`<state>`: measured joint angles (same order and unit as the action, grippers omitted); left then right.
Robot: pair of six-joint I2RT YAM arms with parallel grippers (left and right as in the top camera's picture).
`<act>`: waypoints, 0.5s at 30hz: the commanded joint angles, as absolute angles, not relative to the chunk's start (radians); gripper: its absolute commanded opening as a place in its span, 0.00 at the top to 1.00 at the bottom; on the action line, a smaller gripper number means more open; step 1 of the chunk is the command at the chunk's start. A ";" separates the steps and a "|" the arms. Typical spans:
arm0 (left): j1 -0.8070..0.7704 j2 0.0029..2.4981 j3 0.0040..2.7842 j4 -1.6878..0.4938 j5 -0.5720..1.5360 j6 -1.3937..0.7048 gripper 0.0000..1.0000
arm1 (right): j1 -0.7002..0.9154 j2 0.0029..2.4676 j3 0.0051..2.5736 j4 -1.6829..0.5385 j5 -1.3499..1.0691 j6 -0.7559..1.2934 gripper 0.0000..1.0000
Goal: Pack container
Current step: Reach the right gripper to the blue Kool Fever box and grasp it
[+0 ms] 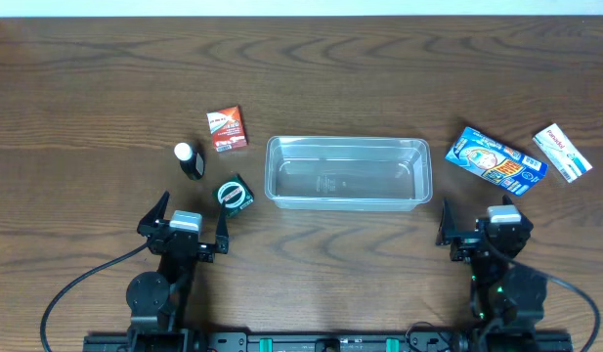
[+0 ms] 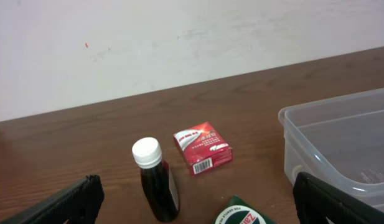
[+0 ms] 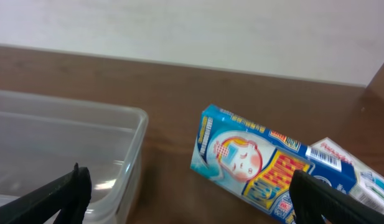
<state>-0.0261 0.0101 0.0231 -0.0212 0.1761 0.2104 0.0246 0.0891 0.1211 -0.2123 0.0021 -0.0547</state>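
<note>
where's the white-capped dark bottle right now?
Overhead view: the bottle stands on the table's left side, left of the container, left of the red box and the green box.

Wooden table (image 1: 86, 78), container (image 1: 346, 141), bottle (image 1: 189, 159), boxes (image 1: 226, 128)

Both arms are raised above the table, the left end effector (image 1: 192, 211) off the container's (image 1: 345, 172) near-left corner and the right end effector (image 1: 475, 215) off its near-right, each spread wide.
</note>
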 commanded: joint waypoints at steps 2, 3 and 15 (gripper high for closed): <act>-0.021 0.004 0.004 -0.051 0.179 0.220 0.02 | 0.018 0.237 0.341 -0.268 -0.021 -0.030 0.01; -0.021 0.004 0.004 -0.051 0.179 0.220 0.02 | 0.018 0.291 0.398 -0.289 -0.030 -0.030 0.01; -0.021 0.004 0.004 -0.051 0.179 0.220 0.02 | 0.018 1.067 1.125 -0.879 -0.141 -0.030 0.01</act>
<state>-0.0261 0.0101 0.0231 -0.0216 0.1757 0.2104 0.0246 0.9291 0.9882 -0.7921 -0.0952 -0.0372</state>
